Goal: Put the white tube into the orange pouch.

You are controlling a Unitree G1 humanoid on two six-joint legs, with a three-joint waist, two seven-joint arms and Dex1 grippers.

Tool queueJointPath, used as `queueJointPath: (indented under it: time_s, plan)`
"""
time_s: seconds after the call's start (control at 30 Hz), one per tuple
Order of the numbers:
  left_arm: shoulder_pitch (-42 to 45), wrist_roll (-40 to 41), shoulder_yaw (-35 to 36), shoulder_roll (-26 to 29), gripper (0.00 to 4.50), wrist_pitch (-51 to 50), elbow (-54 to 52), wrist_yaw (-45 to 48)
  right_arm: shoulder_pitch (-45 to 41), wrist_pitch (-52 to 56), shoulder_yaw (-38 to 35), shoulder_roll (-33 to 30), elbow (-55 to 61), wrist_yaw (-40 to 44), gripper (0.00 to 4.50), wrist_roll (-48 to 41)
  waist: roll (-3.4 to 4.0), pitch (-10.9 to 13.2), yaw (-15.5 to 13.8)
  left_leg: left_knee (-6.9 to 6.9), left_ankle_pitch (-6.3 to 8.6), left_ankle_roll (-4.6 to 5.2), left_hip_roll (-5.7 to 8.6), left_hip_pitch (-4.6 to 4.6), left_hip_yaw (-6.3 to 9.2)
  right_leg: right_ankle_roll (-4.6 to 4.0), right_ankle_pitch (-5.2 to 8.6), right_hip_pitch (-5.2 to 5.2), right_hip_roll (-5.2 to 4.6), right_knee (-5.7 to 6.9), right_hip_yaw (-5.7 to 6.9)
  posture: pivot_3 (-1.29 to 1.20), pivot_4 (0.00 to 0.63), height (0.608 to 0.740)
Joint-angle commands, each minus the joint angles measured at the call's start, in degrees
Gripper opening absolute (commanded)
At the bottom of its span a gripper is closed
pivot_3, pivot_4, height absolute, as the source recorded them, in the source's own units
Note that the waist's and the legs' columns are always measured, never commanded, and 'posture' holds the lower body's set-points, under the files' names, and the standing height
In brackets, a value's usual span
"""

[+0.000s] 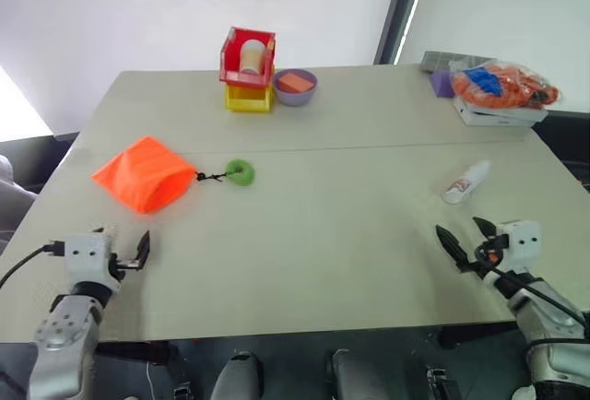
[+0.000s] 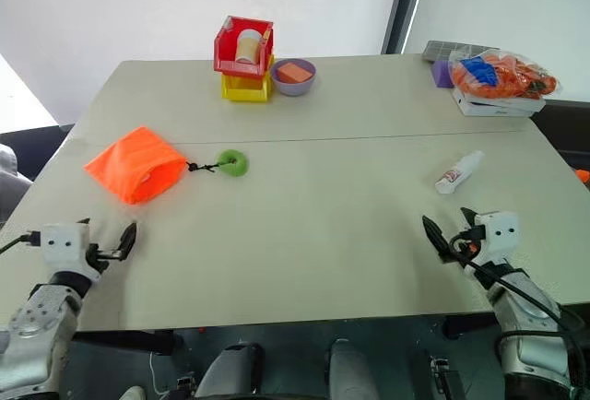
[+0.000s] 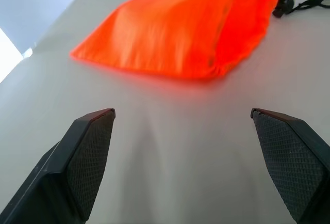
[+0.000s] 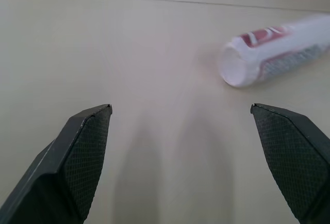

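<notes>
Step in hand, as judged: reach for and pick up the white tube (image 1: 466, 182). Nothing grasped yet.

**Layout, read as a clock face over the table (image 1: 350, 234) in the head view**
- White tube: at about 3 o'clock, lying flat on bare tabletop, tilted, capped end farther from the robot.
- Orange pouch (image 1: 143, 173): at about 9 o'clock, lying flat, well apart from the tube. Gathered mouth toward table centre, black cord (image 1: 211, 177) running to a green ring (image 1: 241, 172) just beside it.
- Stacked red and yellow bins (image 1: 247, 70) and a purple bowl (image 1: 294, 86) at 12 o'clock; a clear bag of orange and blue items (image 1: 502, 86) at about 2 o'clock. Not part of the task.

**Grippers**
- Right gripper (image 1: 468, 237): at about 4 o'clock, near the front edge, fingers spread wide, empty. Tube ahead of it, off to one side of the finger line in the wrist view.
- Left gripper (image 1: 124, 249): at about 8 o'clock, fingers spread wide, empty, pouch just ahead.

**Doing the step well**
1. Use the right arm; tube on its side.
2. Shift toward the tube until it sits centred between the 2 fingers.
3. Turn the wrist to close across the tube's narrow width, not along its length.
4. Grip near mid-length; round, smooth body likely to roll or squirt out under an off-centre pinch.
5. Keep fingertips just above the tabletop during approach.
6. Mouth of the pouch looks nearly closed; likely to need opening by the left gripper before insertion.
</notes>
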State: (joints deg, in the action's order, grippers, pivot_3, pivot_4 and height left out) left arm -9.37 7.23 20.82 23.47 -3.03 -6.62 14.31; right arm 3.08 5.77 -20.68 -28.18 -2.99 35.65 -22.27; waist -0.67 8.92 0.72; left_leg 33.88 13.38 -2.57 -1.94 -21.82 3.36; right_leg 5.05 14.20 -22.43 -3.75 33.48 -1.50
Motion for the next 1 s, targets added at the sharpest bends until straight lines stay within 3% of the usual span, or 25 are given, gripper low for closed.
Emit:
queueJointPath:
  time_s: [0.03,0.13,0.37,0.77,0.87,1.0]
  plan:
    - [1.34,-7.08,-2.19,1.01,4.5,2.02,-2.82,-3.93,-0.78,2.23,2.44,-0.73,5.61,3.02,4.47,-2.32,0.01,0.0,-0.03,0.0,-0.01,0.01,0.0,-0.01,0.01,0.0,0.0,0.05,0.02,0.03,0.0,0.0,0.15,0.74]
    - [4.04,-15.43,-5.53,2.51,4.5,1.19,-2.65,-7.83,-1.24,5.35,6.74,-0.23,10.7,5.24,4.47,-3.56,-0.01,0.0,-0.06,-0.01,-0.02,0.03,-0.01,0.0,0.04,0.0,-0.01,0.02,0.07,0.14,0.0,0.0,0.15,0.74]
    - [12.41,-26.43,-11.84,5.44,4.5,-5.31,1.25,-10.59,-3.31,8.65,16.76,3.16,19.07,5.59,4.47,-3.14,-0.03,0.0,-0.03,0.0,-0.02,0.03,-0.01,0.09,0.07,0.16,0.08,0.02,0.1,0.29,0.01,0.0,0.15,0.74]
    - [26.14,-29.83,-15.23,5.93,4.5,-12.84,15.52,-12.5,-4.43,8.48,23.93,6.5,21.73,3.19,4.47,-0.34,-0.16,0.0,-0.01,0.0,-0.03,0.04,0.0,0.26,0.08,0.24,0.11,0.01,0.15,0.68,0.02,0.0,0.15,0.74]
    - [28.22,-28.43,-14.91,5.68,3.67,-11.68,18.29,-13.08,-3.96,8.09,23.65,6.43,21.94,2.78,4.5,0.05,-0.21,0.0,0.05,0.0,-0.04,0.03,0.0,0.26,0.08,0.24,0.1,0.02,0.15,0.69,0.02,0.0,0.15,0.74]
    - [28.93,-27.75,-14.78,6.04,1.75,-10.45,19.54,-13.07,-3.56,7.66,23.37,6.41,22.11,2.2,4.5,0.45,-0.25,-0.01,0.01,-0.01,-0.04,0.03,-0.01,0.26,0.09,0.18,0.05,0.02,0.15,0.72,0.02,0.0,0.15,0.74]
